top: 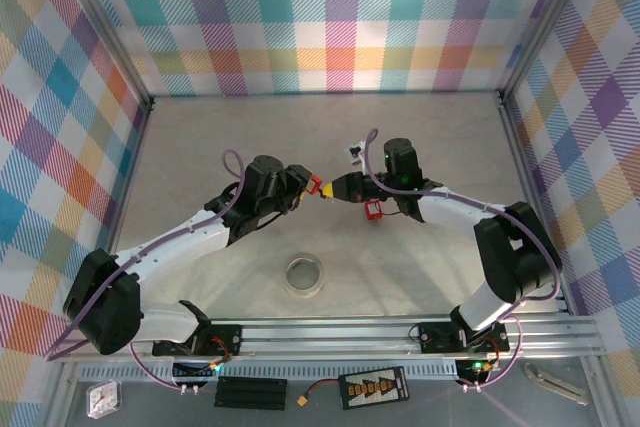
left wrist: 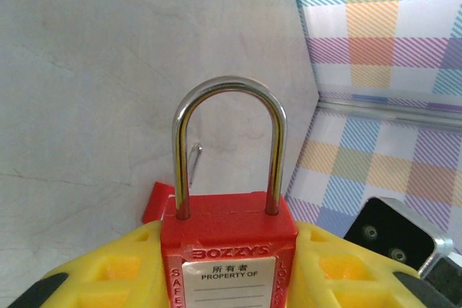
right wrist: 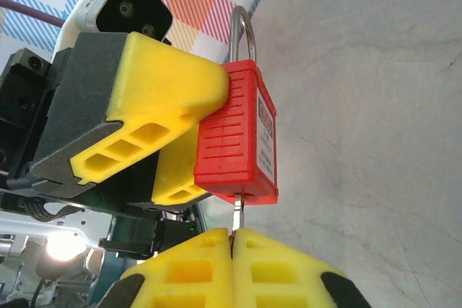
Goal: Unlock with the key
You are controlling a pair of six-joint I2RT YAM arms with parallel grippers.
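My left gripper [top: 308, 187] is shut on the body of a red padlock [left wrist: 229, 232], yellow fingers [left wrist: 115, 265] on both sides. The padlock's steel shackle [left wrist: 229, 91] points away from the left wrist camera, both legs seated in the body. In the right wrist view the same padlock [right wrist: 238, 131] hangs from the left fingers [right wrist: 162, 84]. My right gripper [right wrist: 232, 239] is shut on the key [right wrist: 237, 210]. The key's blade runs up into the slot in the padlock's underside. From above, the two grippers meet tip to tip, the right gripper [top: 338, 188] just right of the padlock [top: 314, 185].
A second red padlock lies on the table below the right gripper; its body and shackle show behind the held padlock. A tape roll [top: 305, 274] lies nearer the arm bases. Plaid walls [top: 320, 17] enclose the grey table.
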